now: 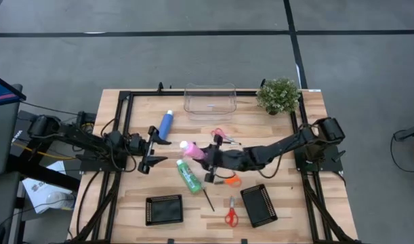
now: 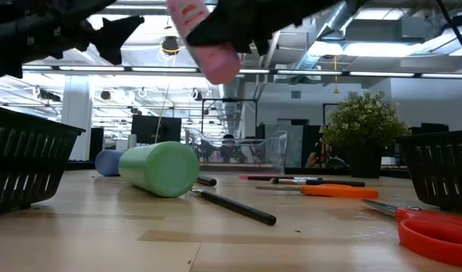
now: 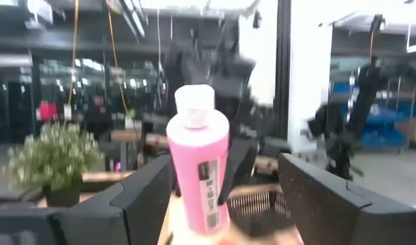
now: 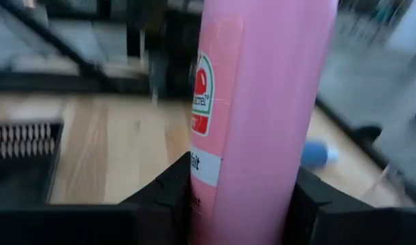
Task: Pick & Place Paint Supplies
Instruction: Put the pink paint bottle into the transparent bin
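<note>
Your right gripper (image 1: pixel 208 157) is clamped on the pink bottle (image 1: pixel 192 150), held in the air just above the green bottle (image 1: pixel 188 174), its long axis roughly upright, cap up, its side to the left gripper (image 1: pixel 154 146). That left gripper stands open and empty, near the pink bottle's cap and level with it.

My table (image 1: pixel 135 196), wooden. On it: blue bottle (image 1: pixel 166 123), green bottle (image 1: pixel 189 175), brush (image 1: pixel 208 198), scissors (image 1: pixel 231 211), two black baskets (image 1: pixel 164 209), clear bin (image 1: pixel 210 99), plant (image 1: pixel 278 95).
</note>
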Controlling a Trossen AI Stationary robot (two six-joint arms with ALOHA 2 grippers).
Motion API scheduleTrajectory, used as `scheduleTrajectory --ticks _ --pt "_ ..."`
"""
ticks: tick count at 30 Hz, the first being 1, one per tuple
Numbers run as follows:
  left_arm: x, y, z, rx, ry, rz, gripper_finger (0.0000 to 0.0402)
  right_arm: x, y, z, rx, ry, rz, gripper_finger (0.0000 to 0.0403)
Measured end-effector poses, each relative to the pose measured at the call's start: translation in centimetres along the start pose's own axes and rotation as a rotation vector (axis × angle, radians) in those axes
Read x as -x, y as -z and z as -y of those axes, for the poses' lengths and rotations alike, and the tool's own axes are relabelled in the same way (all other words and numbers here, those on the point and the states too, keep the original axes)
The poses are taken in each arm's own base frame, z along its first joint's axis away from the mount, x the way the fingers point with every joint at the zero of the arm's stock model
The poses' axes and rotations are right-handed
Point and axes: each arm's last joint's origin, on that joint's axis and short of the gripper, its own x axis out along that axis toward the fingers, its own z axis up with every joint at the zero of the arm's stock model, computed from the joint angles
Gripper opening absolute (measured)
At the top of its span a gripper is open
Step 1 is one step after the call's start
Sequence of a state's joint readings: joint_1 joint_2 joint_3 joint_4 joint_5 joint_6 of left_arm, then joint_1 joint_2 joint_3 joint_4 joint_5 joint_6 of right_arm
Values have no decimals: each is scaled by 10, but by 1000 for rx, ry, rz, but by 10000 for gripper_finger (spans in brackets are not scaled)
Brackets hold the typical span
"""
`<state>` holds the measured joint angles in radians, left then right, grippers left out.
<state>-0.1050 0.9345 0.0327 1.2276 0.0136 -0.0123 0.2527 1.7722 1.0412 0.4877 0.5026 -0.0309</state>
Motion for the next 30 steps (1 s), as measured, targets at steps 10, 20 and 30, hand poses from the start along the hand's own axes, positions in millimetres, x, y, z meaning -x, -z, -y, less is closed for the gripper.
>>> scheduleTrajectory --ticks 10,20,30 --pt "-66 6 -15 17 -25 35 286 14 32 14 -7 -1 166 137" --pt "-108 16 -29 10 42 17 285 18 42 15 49 -26 162 137" --pt "-117 14 -35 9 35 11 279 18 42 14 51 -50 166 137"
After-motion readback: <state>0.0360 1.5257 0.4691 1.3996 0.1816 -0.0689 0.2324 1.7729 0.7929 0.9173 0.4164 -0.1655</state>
